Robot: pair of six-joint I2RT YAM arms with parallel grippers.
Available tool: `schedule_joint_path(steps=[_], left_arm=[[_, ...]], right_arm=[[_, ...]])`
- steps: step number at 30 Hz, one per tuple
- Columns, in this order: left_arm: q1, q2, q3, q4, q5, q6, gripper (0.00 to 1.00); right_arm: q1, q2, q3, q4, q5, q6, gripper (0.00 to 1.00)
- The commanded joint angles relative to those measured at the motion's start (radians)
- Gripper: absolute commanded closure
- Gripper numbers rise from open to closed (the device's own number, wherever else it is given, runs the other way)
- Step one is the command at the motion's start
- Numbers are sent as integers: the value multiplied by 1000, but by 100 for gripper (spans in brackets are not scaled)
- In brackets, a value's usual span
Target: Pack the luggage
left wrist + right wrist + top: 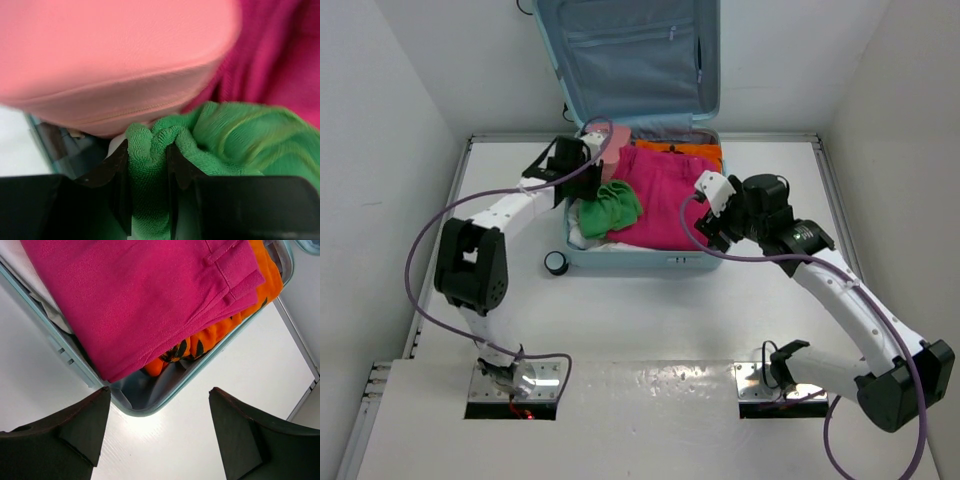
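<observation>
The luggage (640, 259) lies open on the table, its lid (625, 60) standing up at the back. Inside lie a magenta garment (670, 200), an orange patterned garment (698, 153) and a pink vanity case (612, 150). My left gripper (592, 180) is at the luggage's left side, shut on a bunched fold of a green cloth (612, 207). In the left wrist view the green cloth (150, 165) is pinched between the fingers of that gripper (148, 150), right below the pink case (115, 60). My right gripper (160, 390) hangs open and empty over the luggage's corner rim (143, 413).
A small black round wheel (556, 263) sits by the luggage's front left corner. White fabric (582, 237) lies under the green cloth. Bare white table (650, 320) stretches in front of the luggage. Grey walls close in on both sides.
</observation>
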Motion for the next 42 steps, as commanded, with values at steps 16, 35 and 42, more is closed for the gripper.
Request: schedule_joint_path(steps=[16,35,42], left_arm=[[-67,-217,-83,100,14,62,25],[137,-165,462,44,-193,-180,16],[324,32,449,396,94,-343,52]], right_arm=[[-20,-14,55,6,-38,13,22],[-191,-14,144,247,106,366,13],[-375,64,175,412,-122,483,3]])
